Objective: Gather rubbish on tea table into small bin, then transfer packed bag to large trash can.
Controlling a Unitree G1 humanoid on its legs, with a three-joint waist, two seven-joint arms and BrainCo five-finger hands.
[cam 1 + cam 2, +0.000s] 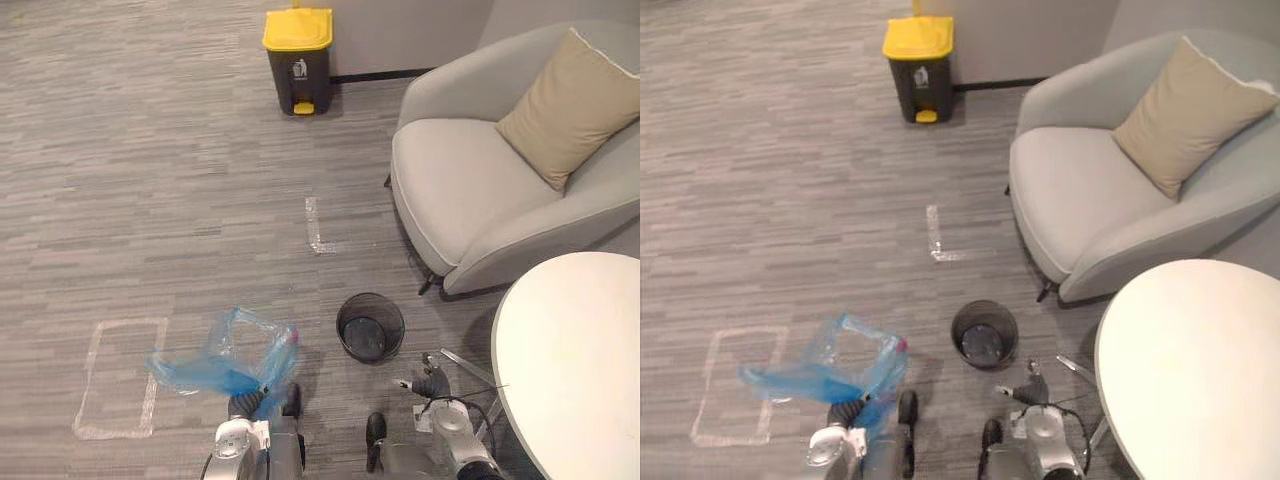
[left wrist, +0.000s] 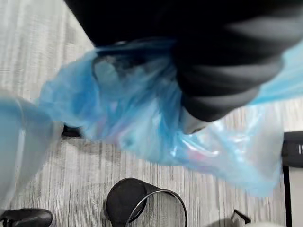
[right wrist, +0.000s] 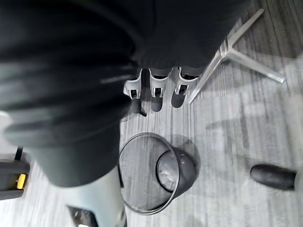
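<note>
Blue plastic bag [image 1: 225, 360]: bunched over left hand [image 1: 243, 405], gripped. Right hand [image 1: 431, 383]: relaxed, empty, beside black mesh bin [image 1: 345, 338] on carpet [image 1: 150, 200].

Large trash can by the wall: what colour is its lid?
Yellow lid over a dark grey body; best in the left eye view.

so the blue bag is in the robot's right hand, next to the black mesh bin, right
No: the blue bag is held by the left hand, not the right, as the left eye view shows. The right hand holds nothing. The bag does hang next to the black mesh bin.
</note>
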